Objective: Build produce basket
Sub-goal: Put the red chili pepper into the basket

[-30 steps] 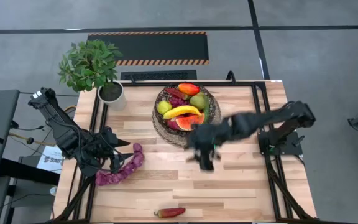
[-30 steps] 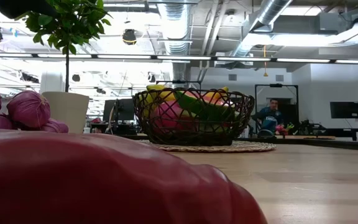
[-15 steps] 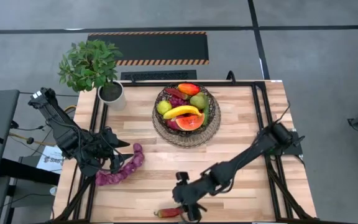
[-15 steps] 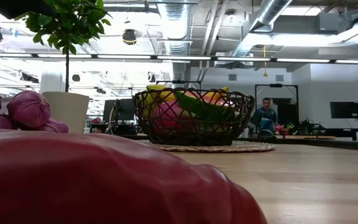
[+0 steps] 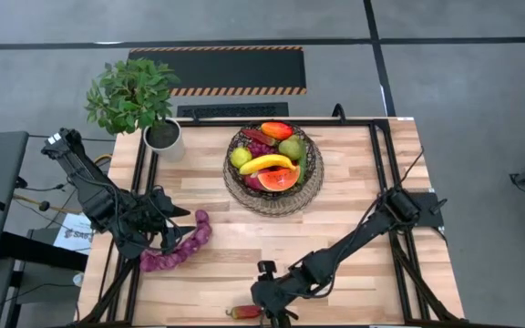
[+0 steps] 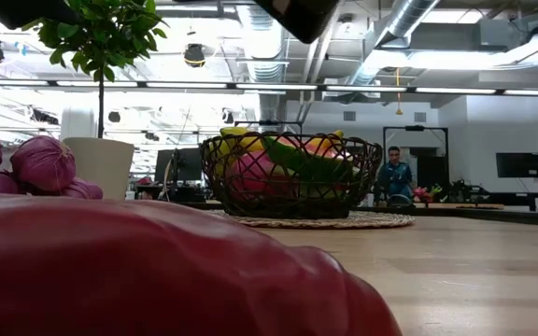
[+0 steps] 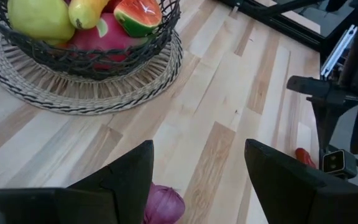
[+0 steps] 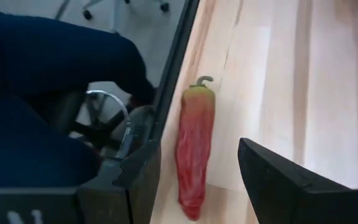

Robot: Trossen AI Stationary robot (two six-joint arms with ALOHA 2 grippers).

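The basket (image 5: 273,169), dark wire mesh on a tan wicker base, stands at the table's far middle and holds a banana, a watermelon slice, green fruit and other produce (image 5: 267,162). A red pepper (image 8: 194,148) lies flat on the wood at the near edge. My right gripper (image 5: 264,308) is open just above the pepper, one finger on either side of it, not touching. A string of purple bulbs (image 5: 177,248) lies at the left. My left gripper (image 7: 199,149) hangs open over its upper end, with one bulb (image 7: 165,204) showing between the fingers.
A white pot with a leafy plant (image 5: 164,137) stands at the far left corner. Black frame rails (image 5: 135,228) run along both sides of the table. In the low view the pepper (image 6: 157,271) fills the foreground. Bare wood lies between the basket and the near edge.
My right gripper has swung from beside the basket down to the table's near edge and now hangs over the red pepper, its fingers still open. The produce, the pepper and the purple string have not moved.
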